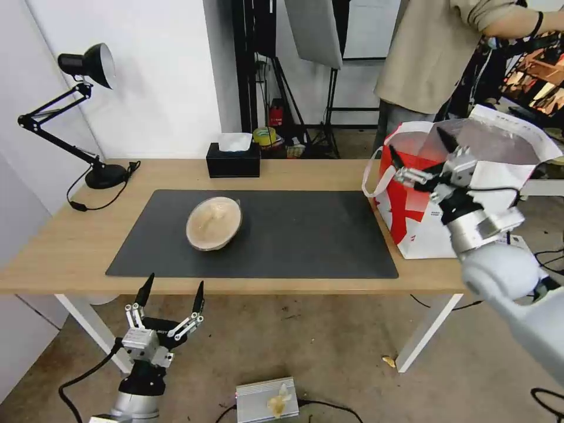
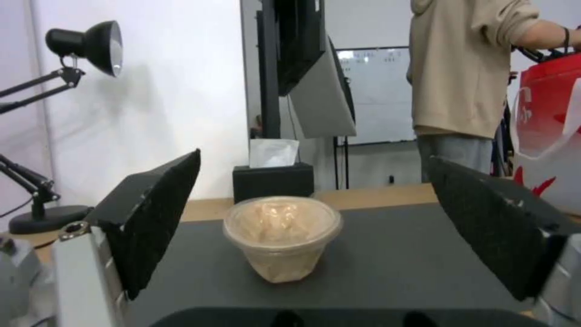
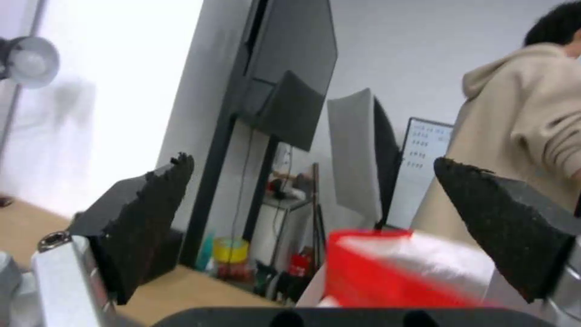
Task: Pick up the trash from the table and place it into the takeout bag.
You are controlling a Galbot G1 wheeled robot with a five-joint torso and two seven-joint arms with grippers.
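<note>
The right tool [image 1: 422,154] and its arm cover part of the takeout bag [image 1: 411,217], whose far side runs off the head view's edge and whose inside cannot be made out, and the right wrist view blurs it.

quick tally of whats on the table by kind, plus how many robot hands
tan paper bowl: 1
takeout bag: 1
black tissue box: 1
black desk lamp: 1
dark grey mat: 1
robot hands, left hand and right hand, both open: 2
total: 7
</note>
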